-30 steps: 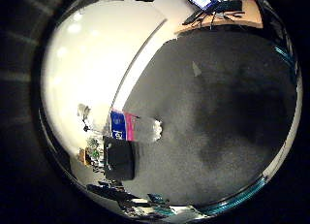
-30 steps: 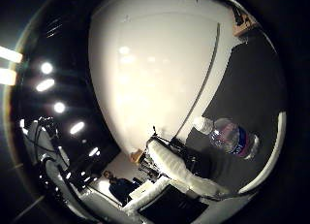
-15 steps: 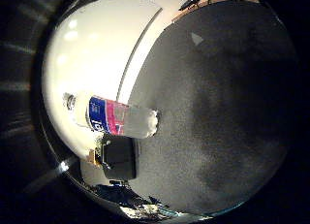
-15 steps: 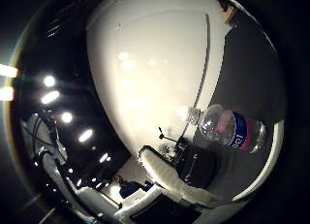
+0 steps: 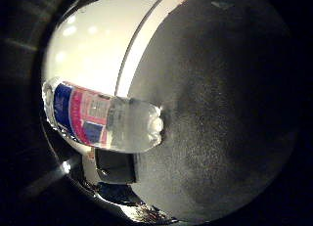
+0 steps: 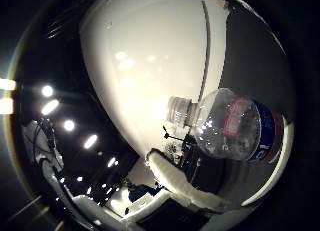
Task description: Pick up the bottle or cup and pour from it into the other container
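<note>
One dark, speckled surface (image 5: 220,113) fills most of the little-finger-side view, meeting a white wall (image 5: 93,55) along a pale strip. A clear plastic water bottle (image 5: 105,123) with a blue and pink label sits close to the palm, its long axis running across the wall-surface boundary, its base end over the dark surface. A black box-like object (image 5: 116,168) sits just beside it.

From the thumb side, the bottle's neck and cap point toward the white wall, with ceiling lights (image 6: 50,107) in the dark room beyond. A white part of the robot hand (image 6: 180,181) reaches in beside the bottle; whether its fingers are apart or clamped, I cannot tell.
</note>
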You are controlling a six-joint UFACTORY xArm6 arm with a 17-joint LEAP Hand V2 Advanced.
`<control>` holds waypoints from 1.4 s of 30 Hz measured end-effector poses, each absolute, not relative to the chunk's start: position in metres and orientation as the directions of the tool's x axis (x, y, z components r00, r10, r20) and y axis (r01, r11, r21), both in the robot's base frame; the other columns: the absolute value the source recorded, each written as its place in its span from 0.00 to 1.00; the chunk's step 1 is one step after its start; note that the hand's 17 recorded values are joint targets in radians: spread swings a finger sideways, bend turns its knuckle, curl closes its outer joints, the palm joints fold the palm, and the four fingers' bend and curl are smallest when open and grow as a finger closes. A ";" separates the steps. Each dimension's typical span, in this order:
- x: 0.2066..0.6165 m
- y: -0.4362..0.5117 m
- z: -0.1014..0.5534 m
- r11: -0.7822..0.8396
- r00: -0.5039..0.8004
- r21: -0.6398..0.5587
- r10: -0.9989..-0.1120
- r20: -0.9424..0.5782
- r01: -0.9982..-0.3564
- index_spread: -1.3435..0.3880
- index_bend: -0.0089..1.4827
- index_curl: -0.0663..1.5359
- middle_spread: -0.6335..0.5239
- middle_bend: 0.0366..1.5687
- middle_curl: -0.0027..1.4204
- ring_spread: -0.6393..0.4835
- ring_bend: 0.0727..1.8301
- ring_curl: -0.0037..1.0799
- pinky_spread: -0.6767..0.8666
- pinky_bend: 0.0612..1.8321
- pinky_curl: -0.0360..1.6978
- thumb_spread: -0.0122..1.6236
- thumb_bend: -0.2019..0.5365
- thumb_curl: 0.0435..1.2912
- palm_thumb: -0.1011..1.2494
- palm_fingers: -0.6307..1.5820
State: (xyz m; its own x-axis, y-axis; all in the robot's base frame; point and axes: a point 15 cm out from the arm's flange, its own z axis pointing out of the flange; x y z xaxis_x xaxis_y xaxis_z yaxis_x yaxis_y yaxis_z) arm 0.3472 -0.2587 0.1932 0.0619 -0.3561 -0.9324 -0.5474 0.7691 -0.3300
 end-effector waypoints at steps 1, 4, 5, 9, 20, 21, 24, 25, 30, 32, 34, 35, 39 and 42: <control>0.349 -0.257 0.192 0.767 0.063 -0.327 -0.353 -0.934 -0.553 0.66 0.11 0.22 0.63 0.15 0.25 0.72 0.28 0.20 0.71 0.42 0.02 0.67 0.24 0.21 0.46 0.36; 0.355 -0.248 0.191 0.755 0.067 -0.321 -0.347 -0.936 -0.572 0.66 0.11 0.22 0.63 0.15 0.25 0.72 0.28 0.20 0.71 0.43 0.02 0.67 0.24 0.21 0.46 0.36; 0.357 -0.245 0.190 0.750 0.069 -0.320 -0.346 -0.936 -0.579 0.66 0.11 0.22 0.62 0.15 0.25 0.71 0.29 0.20 0.71 0.43 0.02 0.67 0.24 0.21 0.46 0.36; 0.365 -0.230 0.189 0.721 0.080 -0.321 -0.348 -0.934 -0.615 0.66 0.11 0.22 0.62 0.16 0.25 0.71 0.29 0.20 0.71 0.44 0.02 0.66 0.24 0.21 0.47 0.37; 0.383 -0.200 0.204 0.652 0.126 -0.357 -0.374 -0.919 -0.669 0.65 0.12 0.23 0.59 0.17 0.25 0.67 0.35 0.20 0.69 0.45 0.02 0.65 0.25 0.23 0.54 0.45; 0.384 -0.199 0.204 0.649 0.127 -0.357 -0.373 -0.919 -0.672 0.65 0.12 0.23 0.58 0.17 0.25 0.66 0.37 0.21 0.67 0.46 0.01 0.65 0.25 0.24 0.56 0.48; 0.388 -0.190 0.205 0.633 0.137 -0.360 -0.374 -0.917 -0.685 0.65 0.12 0.23 0.54 0.20 0.26 0.57 0.46 0.24 0.58 0.51 0.01 0.64 0.25 0.25 0.59 0.55; 0.389 -0.188 0.205 0.630 0.138 -0.360 -0.373 -0.917 -0.688 0.65 0.11 0.23 0.53 0.21 0.27 0.55 0.47 0.25 0.55 0.52 0.01 0.64 0.25 0.25 0.59 0.56; 0.387 -0.181 0.202 0.601 0.137 -0.353 -0.376 -0.917 -0.717 0.63 0.14 0.24 0.46 0.36 0.33 0.45 0.54 0.31 0.31 0.64 0.03 0.63 0.25 0.29 0.64 0.74; 0.382 -0.176 0.197 0.581 0.120 -0.332 -0.372 -0.920 -0.743 0.62 0.17 0.28 0.44 0.42 0.37 0.43 0.56 0.34 0.24 0.65 0.05 0.61 0.25 0.31 0.67 0.80; 0.377 -0.173 0.192 0.568 0.096 -0.302 -0.363 -0.927 -0.766 0.61 0.22 0.30 0.44 0.46 0.39 0.43 0.58 0.36 0.22 0.67 0.07 0.59 0.24 0.33 0.68 0.84; 0.375 -0.171 0.190 0.561 0.086 -0.287 -0.357 -0.930 -0.776 0.61 0.29 0.34 0.44 0.53 0.42 0.43 0.59 0.38 0.21 0.69 0.10 0.57 0.24 0.34 0.69 0.87; 0.374 -0.169 0.190 0.550 0.083 -0.277 -0.351 -0.933 -0.788 0.63 0.47 0.43 0.47 0.66 0.46 0.43 0.65 0.44 0.25 0.75 0.15 0.53 0.25 0.39 0.72 0.87; 0.374 -0.168 0.191 0.548 0.082 -0.272 -0.346 -0.935 -0.791 0.65 0.62 0.49 0.47 0.75 0.48 0.41 0.69 0.49 0.28 0.79 0.20 0.51 0.25 0.43 0.75 0.85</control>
State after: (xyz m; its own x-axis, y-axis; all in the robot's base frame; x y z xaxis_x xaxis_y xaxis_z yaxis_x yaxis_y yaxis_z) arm 0.3739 -0.1679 0.1910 0.0817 -0.3463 -0.9346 -0.7907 0.5483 -0.2723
